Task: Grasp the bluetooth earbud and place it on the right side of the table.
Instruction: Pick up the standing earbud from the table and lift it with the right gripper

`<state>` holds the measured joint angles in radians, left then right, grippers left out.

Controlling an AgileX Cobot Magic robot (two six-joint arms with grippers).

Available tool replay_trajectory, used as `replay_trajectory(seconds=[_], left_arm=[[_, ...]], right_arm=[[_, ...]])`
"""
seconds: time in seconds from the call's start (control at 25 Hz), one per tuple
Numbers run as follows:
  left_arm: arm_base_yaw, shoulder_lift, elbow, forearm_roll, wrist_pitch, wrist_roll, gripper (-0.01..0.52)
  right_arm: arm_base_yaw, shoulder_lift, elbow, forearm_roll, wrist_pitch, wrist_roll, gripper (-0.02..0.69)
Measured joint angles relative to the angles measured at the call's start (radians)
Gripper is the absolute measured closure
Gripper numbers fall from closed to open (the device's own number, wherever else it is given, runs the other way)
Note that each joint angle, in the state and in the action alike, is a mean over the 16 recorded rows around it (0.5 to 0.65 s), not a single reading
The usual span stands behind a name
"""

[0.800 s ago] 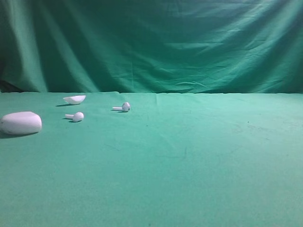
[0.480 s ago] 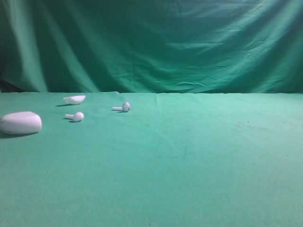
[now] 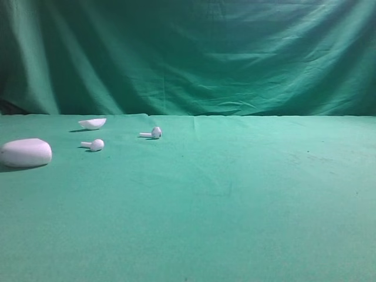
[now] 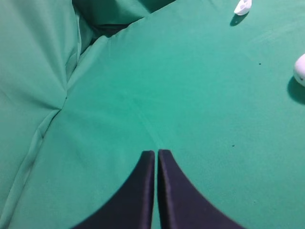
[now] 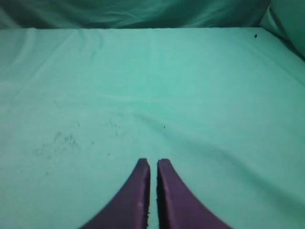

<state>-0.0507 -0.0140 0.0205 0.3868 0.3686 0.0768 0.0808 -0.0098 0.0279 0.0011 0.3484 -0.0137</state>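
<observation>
Green cloth covers the whole bench (image 3: 247, 200) and runs up into a matching draped green backdrop (image 3: 194, 53).

All the white bits sit far left in the high view. Big white oval pebble-like case (image 3: 25, 153) at the left edge. Shallow white shell-shaped lid (image 3: 93, 123) further back, near the backdrop. Two tiny white earbuds with short stems lie on their sides between them and the middle: one (image 3: 93, 144) just right of the case, the other (image 3: 151, 133) a bit further right and back, stem pointing left. They look identical from here, can't tell which one is the target. Both lie on the left half; right side of the bench carries only faint dark specks.

Neither arm shows in the high view.

Left wrist view: left end effector (image 4: 156, 155), dark fingers pressed together with only a hairline slit, clenched on nothing, hanging over bare cloth. Lid (image 4: 242, 6) and an edge of the case (image 4: 300, 69) show at top right, well apart from it.

Right wrist view: right end effector (image 5: 152, 164), same story, fingertips nearly touching, nothing between them, over bare cloth.
</observation>
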Motion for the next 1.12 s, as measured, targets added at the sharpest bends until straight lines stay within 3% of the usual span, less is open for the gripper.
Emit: replay_trajectory(seconds=[0.28, 0.48, 0.8, 1.12], left_arm=[[0.000, 0.000, 0.000, 0.000, 0.000, 0.000, 0.514], [0.000, 0.000, 0.000, 0.000, 0.000, 0.000, 0.514], [0.000, 0.000, 0.000, 0.000, 0.000, 0.000, 0.514], [0.000, 0.000, 0.000, 0.000, 0.000, 0.000, 0.514]], right_arm=[[-0.001, 0.001, -0.011, 0.045, -0.189, 0.007, 0.614], [-0.001, 0.049, -0.084, 0.082, -0.225, 0.012, 0.614], [-0.001, 0.289, -0.279, 0.152, -0.016, 0.001, 0.614], [0.037, 0.696, -0.547, 0.246, 0.268, -0.144, 0.614]])
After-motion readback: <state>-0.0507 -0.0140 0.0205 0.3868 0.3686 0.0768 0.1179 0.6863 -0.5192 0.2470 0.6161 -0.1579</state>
